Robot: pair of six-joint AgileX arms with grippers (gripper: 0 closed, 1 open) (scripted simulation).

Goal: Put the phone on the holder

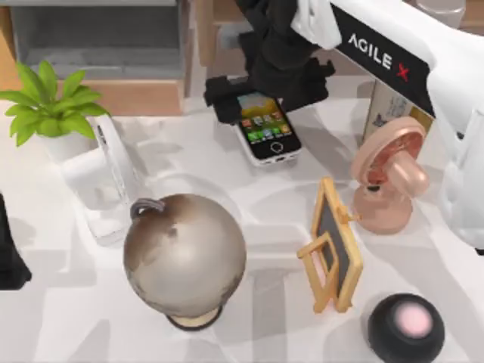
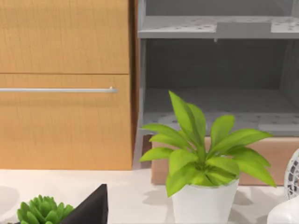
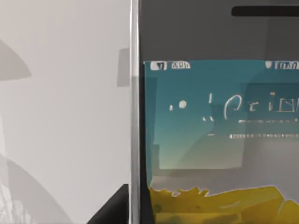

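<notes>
Jaws of the right gripper [image 1: 253, 94] sit directly over the far end of the phone [image 1: 268, 128], black fingers straddling it at the table's far middle; whether they are clamped on it or merely around it, cannot tell. Phone lies flat, screen up, home button toward the near side, icons visible, slightly angled. Right wrist view puts the phone [image 3: 215, 121] very close, its silver edge running upright, screen teal above and yellow below, white table surface [image 3: 60, 116] beside it. Right arm, white with AgileX lettering, reaches in from the far right. Pink fan stands right of the phone, apart from it, round head tilted, base on the table. Near the fan, a small wooden-framed chalkboard easel [image 1: 333, 246]; a black round speaker with pink top [image 1: 406, 327] at the near right. Large grey globe [image 1: 184, 257] on a stand sits near centre. White fan [image 1: 106, 178] to the left, and a green potted plant [image 1: 49, 110] at far left. Left gripper [image 1: 9, 257] parked at the left edge, only a dark sliver seen, fingers not readable. Left wrist view: plant in white pot [image 2: 203, 163], wooden cabinet with drawer handle [image 2: 60, 88], grey open shelf [image 2: 219, 70], small succulent [image 2: 42, 212].
</notes>
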